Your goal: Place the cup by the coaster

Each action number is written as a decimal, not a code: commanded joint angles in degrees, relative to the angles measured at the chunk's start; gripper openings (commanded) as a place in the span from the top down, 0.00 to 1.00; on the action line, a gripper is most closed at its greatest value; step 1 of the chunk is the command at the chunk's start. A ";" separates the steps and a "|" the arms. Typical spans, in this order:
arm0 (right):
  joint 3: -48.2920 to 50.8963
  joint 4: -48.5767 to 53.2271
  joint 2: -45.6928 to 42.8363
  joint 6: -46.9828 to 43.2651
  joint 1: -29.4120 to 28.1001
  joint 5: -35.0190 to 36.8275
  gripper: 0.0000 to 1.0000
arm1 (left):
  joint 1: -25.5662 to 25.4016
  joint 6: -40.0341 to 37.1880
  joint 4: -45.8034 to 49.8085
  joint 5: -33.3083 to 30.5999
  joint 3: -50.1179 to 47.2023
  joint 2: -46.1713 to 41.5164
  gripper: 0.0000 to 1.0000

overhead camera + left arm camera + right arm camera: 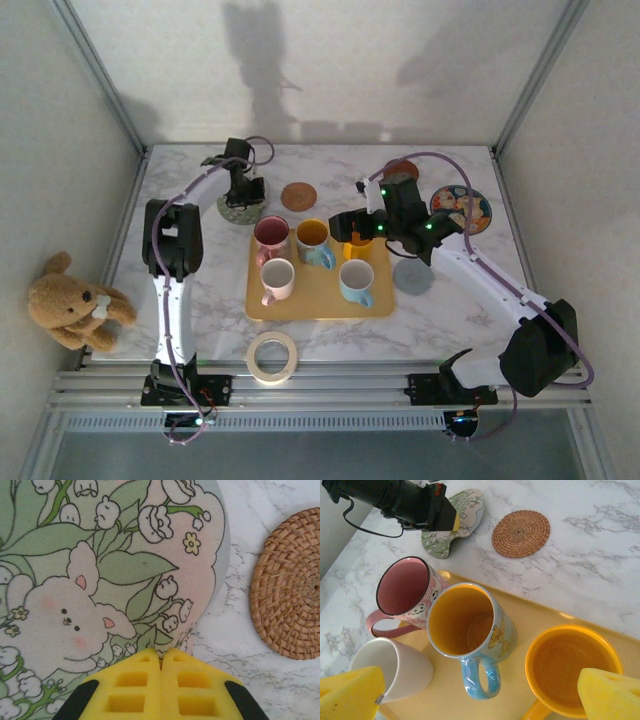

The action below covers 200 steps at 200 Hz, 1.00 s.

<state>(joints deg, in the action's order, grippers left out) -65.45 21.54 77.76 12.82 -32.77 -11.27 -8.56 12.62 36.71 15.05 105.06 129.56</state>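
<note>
The right hand point(480, 692) hangs over the yellow tray point(555, 630) with its fingers spread wide and nothing between them. The blue-handled cup point(467, 630) stands upright almost under the middle of its gap. The orange cup point(565, 665) sits below its right finger, and the pink cup point(402, 587) and white cup point(405, 665) are toward its left finger. The blue-handled cup looks the likeliest target, though I cannot be sure from this angle.

The cups are packed close, so the hand should come straight down and take one wall of the chosen cup, one finger inside the rim and one outside. That keeps it from nudging the neighbours. It should lift clear of the tray lip before travelling.

Ahead of the right hand lies the woven coaster point(521, 533) on the table point(600, 555). Ahead and to its left, the left hand point(451, 520) rests with fingers pressed together over the illustrated coaster point(465, 505). The bare table just beside the woven coaster seems the safest spot. The cup should go down upright, next to the coaster rather than on it.
</note>
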 commanded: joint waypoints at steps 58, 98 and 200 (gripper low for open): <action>0.68 -1.17 -0.77 -1.18 0.85 -1.29 0.01 | -0.32 1.26 1.61 2.00 5.08 2.57 1.00; 1.02 -0.71 -0.94 -1.32 0.92 -1.17 0.01 | -0.33 1.44 2.33 2.35 7.27 4.38 1.00; 1.81 -0.49 -1.76 -1.69 0.99 -0.60 0.01 | -0.27 2.86 2.79 0.42 7.44 6.10 0.87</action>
<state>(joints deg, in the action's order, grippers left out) -64.34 21.63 77.38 12.43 -32.23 -11.99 -8.71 13.96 37.32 16.91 111.02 134.43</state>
